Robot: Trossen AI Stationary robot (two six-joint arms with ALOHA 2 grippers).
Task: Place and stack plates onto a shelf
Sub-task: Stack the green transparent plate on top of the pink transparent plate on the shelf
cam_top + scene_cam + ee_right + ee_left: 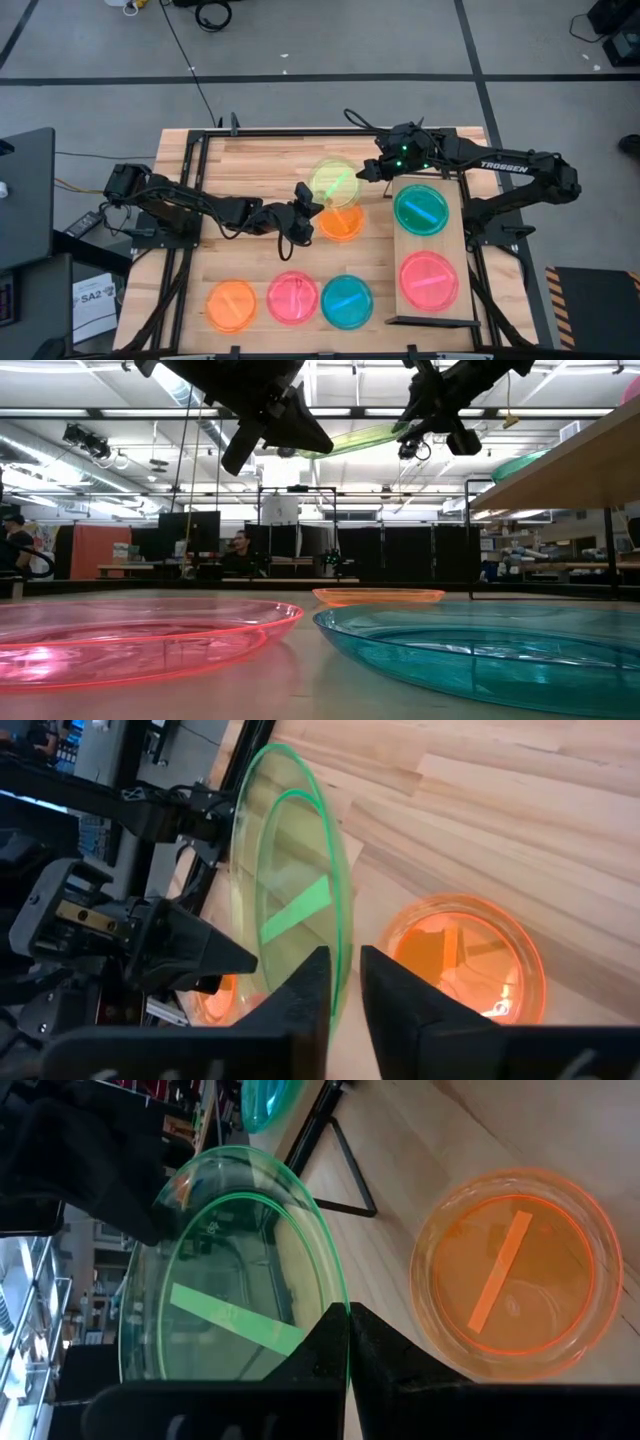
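Item, green plate (334, 182): you see it held in the air above the table (250, 150), over the orange plate (341, 222) at mid-table, with the left gripper (305, 196) pinched shut on one rim and the right gripper (368, 170) straddling the opposite rim, fingers close on either side, though you cannot tell whether they actually press it. Item, shelf (455, 240): along your table's right side, it carries a teal plate (421, 209) and a pink plate (428, 279), touching neither edge. Item, front row: orange (231, 305), pink (292, 297) and teal (347, 301) plates lie side by side, cut off in the low view.
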